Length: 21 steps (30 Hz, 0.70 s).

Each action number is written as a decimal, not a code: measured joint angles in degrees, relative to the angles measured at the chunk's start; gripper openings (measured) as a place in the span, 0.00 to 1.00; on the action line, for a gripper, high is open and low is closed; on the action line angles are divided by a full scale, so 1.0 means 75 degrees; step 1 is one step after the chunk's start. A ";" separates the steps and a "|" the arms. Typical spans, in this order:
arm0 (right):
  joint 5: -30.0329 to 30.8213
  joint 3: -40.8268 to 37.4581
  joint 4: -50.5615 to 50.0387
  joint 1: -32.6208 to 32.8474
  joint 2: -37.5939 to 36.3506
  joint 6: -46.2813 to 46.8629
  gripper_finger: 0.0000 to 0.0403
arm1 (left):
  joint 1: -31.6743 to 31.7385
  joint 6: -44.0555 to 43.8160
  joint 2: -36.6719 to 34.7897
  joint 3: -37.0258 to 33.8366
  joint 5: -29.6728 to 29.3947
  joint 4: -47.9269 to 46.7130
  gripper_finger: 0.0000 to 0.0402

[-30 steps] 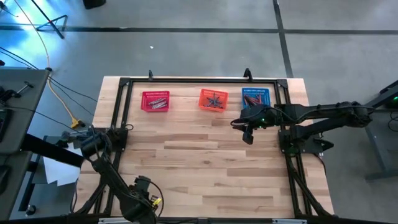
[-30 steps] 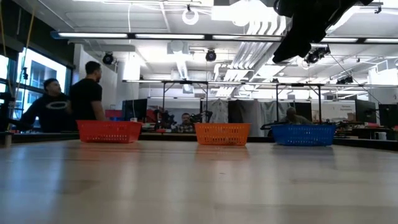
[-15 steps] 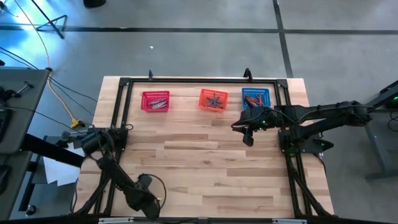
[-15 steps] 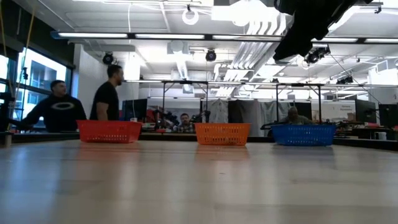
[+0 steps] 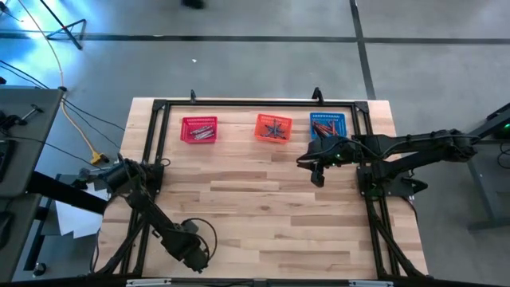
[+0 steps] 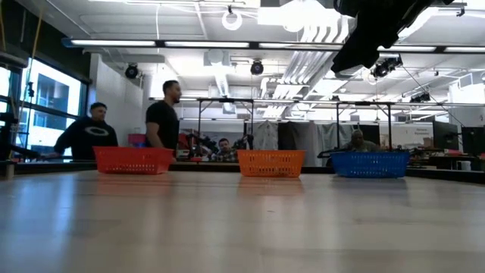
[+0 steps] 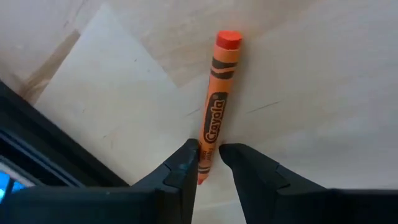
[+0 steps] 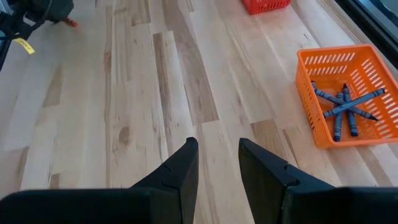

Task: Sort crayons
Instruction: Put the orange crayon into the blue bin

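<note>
Crayon (image 7: 214,118) first — an orange one, lying flat on the table (image 7: 311,74) near its front edge, far from the baskets. It looks light, hard and smooth, with a paper wrap, and it could snap if squeezed too hard. The left gripper (image 7: 209,155) has its two fingers on either side of the crayon's near end, seemingly pinching it — though the touch is hard to see. A grip nearer the middle would keep it from tipping. The right gripper (image 8: 216,163) hangs just in front of the gap between the orange and blue baskets, fingers a little apart, holding nothing. Blue crayons (image 8: 345,106) lie in the orange basket.
</note>
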 joint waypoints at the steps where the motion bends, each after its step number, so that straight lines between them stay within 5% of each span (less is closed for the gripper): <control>1: 0.0000 0.0000 -0.0005 0.0000 0.0000 -0.0009 0.27 | 0.0026 0.0036 -0.0097 -0.0022 -0.0019 0.0053 0.23; 7: 0.0000 0.0000 -0.0006 0.0000 0.0000 -0.0022 0.27 | 0.0098 -0.0159 -0.0725 -0.0026 -0.1149 0.0351 0.17; 16: 0.0000 0.0000 0.0003 0.0000 0.0000 -0.0025 0.27 | 0.0518 -0.0247 -0.1629 -0.0009 -0.4600 0.1261 0.10; 21: 0.0002 0.0000 -0.0005 0.0000 0.0000 0.0037 0.27 | 0.0977 0.0742 -0.1809 -0.0004 -0.4703 0.1542 0.05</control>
